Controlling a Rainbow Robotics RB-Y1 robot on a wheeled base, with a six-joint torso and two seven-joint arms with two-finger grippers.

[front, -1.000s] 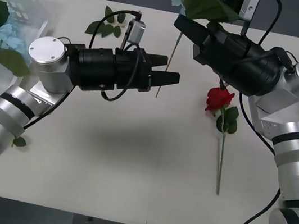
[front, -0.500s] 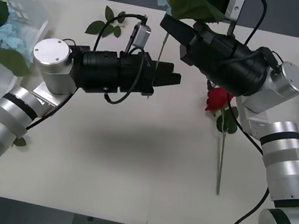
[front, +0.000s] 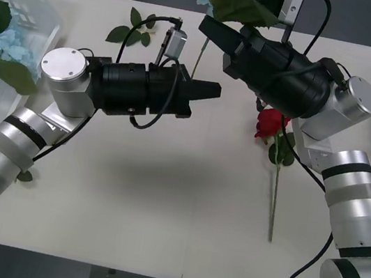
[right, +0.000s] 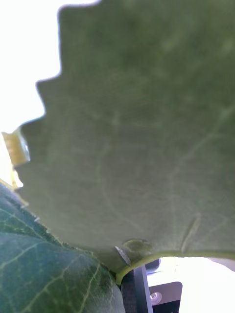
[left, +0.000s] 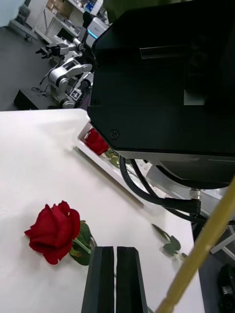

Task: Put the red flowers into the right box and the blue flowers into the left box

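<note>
Above the table's 12 o'clock edge, right gripper (front: 213,30) pinches a blue hydrangea stem (front: 200,58). Left gripper (front: 211,89), fingers pressed together around that stem, grips it too. Risk: releasing both grippers now drops the hydrangea outside the left box (front: 41,3).

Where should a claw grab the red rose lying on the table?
Probably on the bare lower stem, coming straight down from above. The rose lies flat, and the stem there is thin, straight and free of leaves, so the bloom isn't crushed.
</note>
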